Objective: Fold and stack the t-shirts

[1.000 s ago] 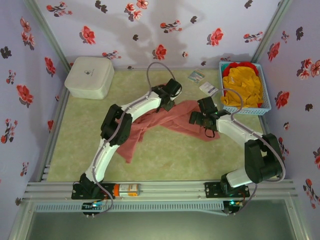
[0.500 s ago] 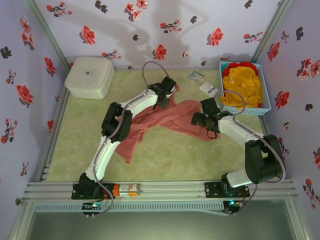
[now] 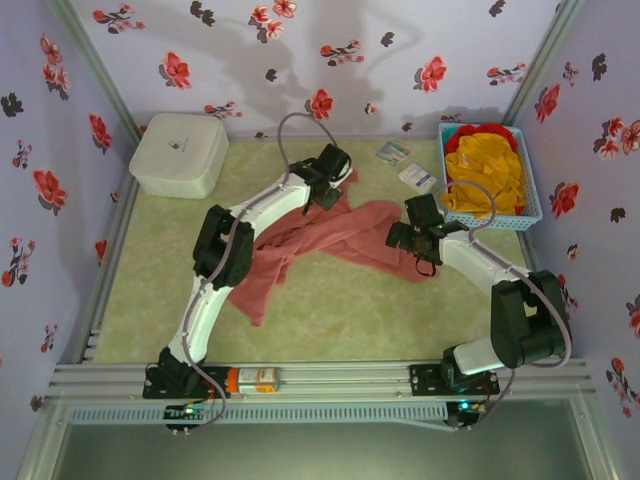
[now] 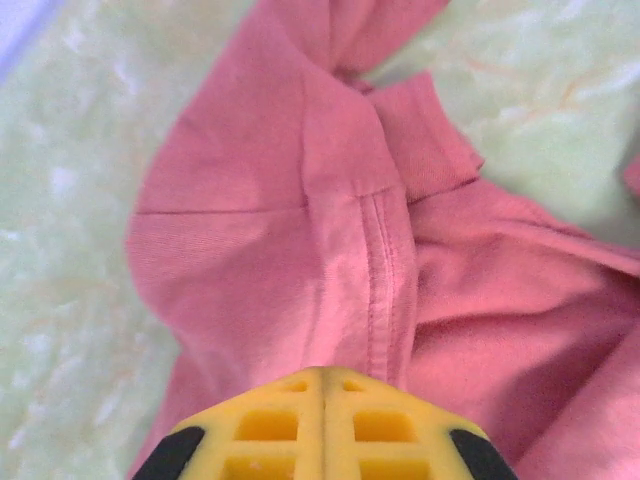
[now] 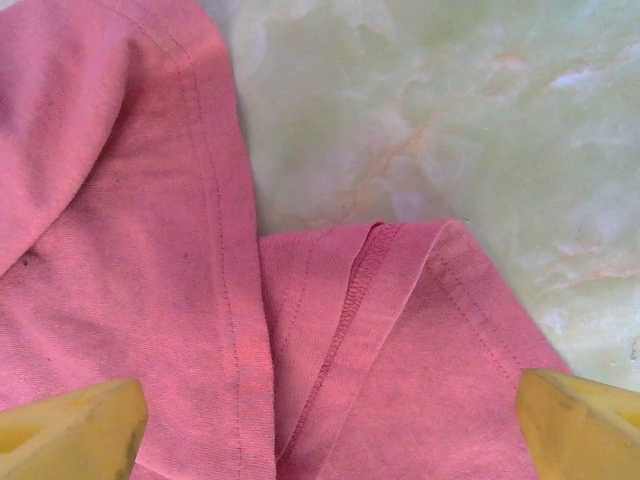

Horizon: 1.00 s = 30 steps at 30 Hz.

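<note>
Sprawling across the green tabletop [image 3: 330,330], the salmon-pink t-shirt [image 3: 345,235] lies crumpled and unfolded to the left of the blue basket [image 3: 534,195], its nearest edge just short of the basket's near-left corner. A long flap of the shirt trails away from the basket toward the left arm's base.

The left gripper [image 3: 335,193] sits at the shirt's far edge, further from the basket than the right one. In the left wrist view its yellow fingers [image 4: 270,425] are pressed flat together, and a ridge of pink cloth [image 4: 260,250] with a stitched seam runs beneath the closed tips [image 4: 322,375], so the claw is shut on nothing above the salmon-pink t-shirt.

The right gripper [image 3: 427,262] hangs over the shirt's edge closest to the basket. In the right wrist view its two fingers [image 5: 70,430] stand wide apart [image 5: 328,428], released, with a hemmed fold of the shirt [image 5: 120,250] and bare tabletop between and beyond them; whether the tips touch the cloth I cannot tell.

Inside the basket rests a mustard t-shirt [image 3: 487,178], bunched, with a red t-shirt [image 3: 487,131] at the basket's far end. A white box [image 3: 180,152] stands well apart from the basket, on the opposite far side.
</note>
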Each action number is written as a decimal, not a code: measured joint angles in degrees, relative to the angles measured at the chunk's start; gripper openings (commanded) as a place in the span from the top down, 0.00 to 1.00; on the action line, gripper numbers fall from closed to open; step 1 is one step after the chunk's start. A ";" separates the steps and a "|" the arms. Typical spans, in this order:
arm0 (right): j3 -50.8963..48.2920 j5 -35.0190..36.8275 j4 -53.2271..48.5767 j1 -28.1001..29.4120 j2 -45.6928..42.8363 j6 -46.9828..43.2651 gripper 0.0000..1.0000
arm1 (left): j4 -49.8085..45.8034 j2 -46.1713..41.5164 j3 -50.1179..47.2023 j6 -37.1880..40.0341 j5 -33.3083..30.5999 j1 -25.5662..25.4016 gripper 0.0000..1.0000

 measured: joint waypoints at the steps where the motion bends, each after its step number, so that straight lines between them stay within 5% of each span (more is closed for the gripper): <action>1: 0.07 -0.11 0.07 -0.07 0.00 0.02 0.05 | 0.13 -0.81 0.00 0.26 0.00 -0.04 0.75; 5: 0.26 -0.42 0.24 -0.17 0.00 0.07 0.05 | -0.63 -0.57 2.03 0.59 1.18 -0.09 0.56; 14: 0.24 -0.50 0.22 -0.79 -0.39 0.00 0.05 | -2.36 6.60 5.01 0.24 2.99 -0.02 0.54; 23: -0.74 -0.52 0.20 -1.75 -1.03 -0.04 0.05 | -2.58 8.57 5.03 0.07 3.43 0.72 0.63; 30: -1.11 -0.59 0.20 -1.99 -1.11 -0.04 0.05 | -2.62 9.55 6.01 -1.16 3.52 1.97 0.83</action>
